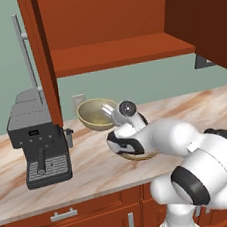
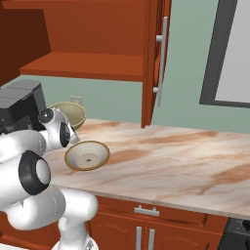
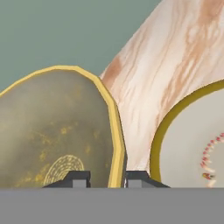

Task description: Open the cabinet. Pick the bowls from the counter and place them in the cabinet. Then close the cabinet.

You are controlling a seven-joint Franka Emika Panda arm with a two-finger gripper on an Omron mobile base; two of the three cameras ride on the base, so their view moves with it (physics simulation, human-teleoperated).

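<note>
Two bowls: glossy tan ceramic, only the shallow one sitting on the table [image 1: 92,168].
Deep bowl [image 1: 96,113]: rounded, mottled olive inside, tilting up.
Tool [image 3: 107,178]: pinching the deep bowl's yellow rim between its dark tips.
Shallow bowl [image 2: 88,155]: wide, cream inside, just beside.
Table: veined pink-beige marble.
Cabinet [image 1: 120,29]: red-brown wood, doors standing open.

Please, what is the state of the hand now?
Hand: closed on the rim of the deep bowl, which looks lifted off the counter.
</note>
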